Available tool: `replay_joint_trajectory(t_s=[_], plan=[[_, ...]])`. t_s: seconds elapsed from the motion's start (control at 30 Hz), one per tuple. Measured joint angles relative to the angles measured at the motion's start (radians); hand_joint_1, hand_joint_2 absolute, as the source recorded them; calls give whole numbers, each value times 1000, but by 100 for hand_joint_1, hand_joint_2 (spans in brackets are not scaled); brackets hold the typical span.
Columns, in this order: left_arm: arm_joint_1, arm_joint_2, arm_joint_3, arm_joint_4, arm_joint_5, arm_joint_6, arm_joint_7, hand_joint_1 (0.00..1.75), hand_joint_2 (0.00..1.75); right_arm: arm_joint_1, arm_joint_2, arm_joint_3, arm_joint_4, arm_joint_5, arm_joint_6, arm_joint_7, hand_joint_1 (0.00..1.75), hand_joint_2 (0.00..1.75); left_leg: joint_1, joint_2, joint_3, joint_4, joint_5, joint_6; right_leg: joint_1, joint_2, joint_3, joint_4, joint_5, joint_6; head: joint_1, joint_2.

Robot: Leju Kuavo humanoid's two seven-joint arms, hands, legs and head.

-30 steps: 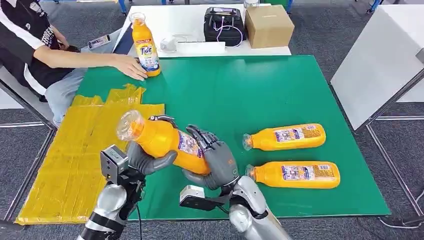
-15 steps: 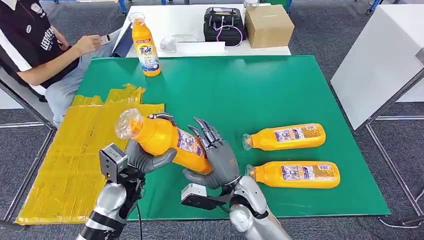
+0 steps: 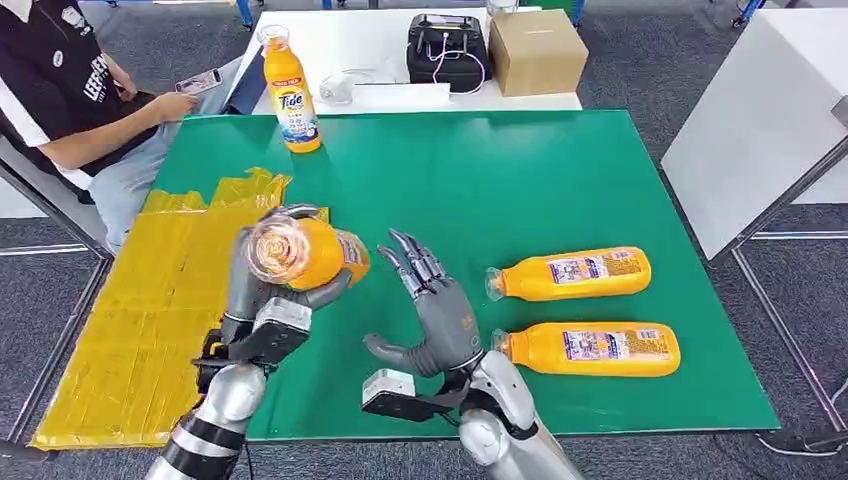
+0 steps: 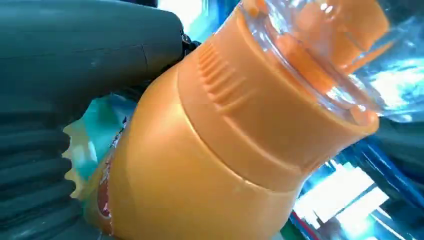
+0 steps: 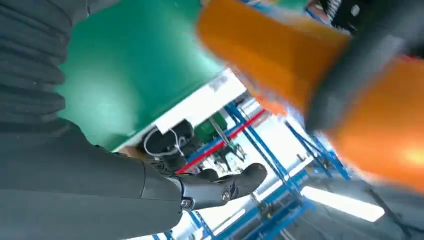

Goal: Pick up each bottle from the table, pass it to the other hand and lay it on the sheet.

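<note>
Head view shows the left hand [image 3: 262, 290] wrapped around an orange bottle [image 3: 300, 254], lifted clear of the green worktop [image 3: 520, 180] and tipped so its clear cap [image 3: 272, 247] faces up toward the camera. The right hand [image 3: 435, 320] is beside it, fingers spread and holding nothing, apart from the bottle. So the handover looks done, and what's left for this bottle is the swing over to the yellow sheet [image 3: 130, 320] on the robot's left.

From where I stand, the worry is the grip. The left wrist view has the bottle's neck and shoulder [image 4: 215, 150] hard against the thumb [image 4: 90, 55], which suggests the hand holds it up near the cap end, with the heavier body hanging beyond the fingers. A smooth plastic bottle held that way could pivot or slide out during the swing, and it would likely drop onto the green surface short of the sheet, or roll.

The sheet itself is crumpled at its far corner [image 3: 245, 188] and hangs past the worktop's edge; a bottle let go too far out could roll off to the floor.

Two more bottles [image 3: 570, 274] [image 3: 590, 349] lie on their sides just beside the right arm, so a careless sweep there might knock them. A fourth [image 3: 290, 95] stands upright at the far edge, near a seated person [image 3: 70, 90].
</note>
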State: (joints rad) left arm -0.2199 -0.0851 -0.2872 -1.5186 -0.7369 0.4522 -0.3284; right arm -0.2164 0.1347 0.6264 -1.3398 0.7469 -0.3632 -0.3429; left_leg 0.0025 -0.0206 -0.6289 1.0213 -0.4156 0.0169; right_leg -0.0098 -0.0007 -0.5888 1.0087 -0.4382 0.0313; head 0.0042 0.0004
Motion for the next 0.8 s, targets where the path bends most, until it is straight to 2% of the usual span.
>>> replay_joint_trajectory(t_s=[0.07,0.27,0.47,0.63,0.73,0.8], plan=[[-17,2,14,22,-147,83,43,175,175,6,0,-1,-35,5,-13,-2,0,175,0,0,0,0,0,0,0,0,0,0,0,0,0,0],[-50,10,35,89,-270,126,98,175,175,19,-1,-1,-106,9,-31,-3,0,175,0,0,0,0,0,0,0,0,0,0,0,0,0,0],[-106,32,50,210,-639,230,271,175,175,25,-5,0,-163,14,-50,-4,0,175,0,0,0,0,0,0,0,0,0,0,0,0,0,0],[-174,57,54,351,-805,224,368,175,175,24,-5,5,-189,26,-68,-5,0,175,0,0,0,0,1,-1,0,0,0,0,0,0,0,0],[-211,79,43,439,-825,221,429,175,175,24,-8,11,-202,27,-71,-5,0,175,0,0,0,0,1,-1,0,0,0,0,0,0,0,0],[-237,90,38,503,-825,193,429,175,175,24,-12,13,-210,26,-71,-4,0,175,0,0,0,0,1,-1,0,0,0,0,0,0,0,0]])
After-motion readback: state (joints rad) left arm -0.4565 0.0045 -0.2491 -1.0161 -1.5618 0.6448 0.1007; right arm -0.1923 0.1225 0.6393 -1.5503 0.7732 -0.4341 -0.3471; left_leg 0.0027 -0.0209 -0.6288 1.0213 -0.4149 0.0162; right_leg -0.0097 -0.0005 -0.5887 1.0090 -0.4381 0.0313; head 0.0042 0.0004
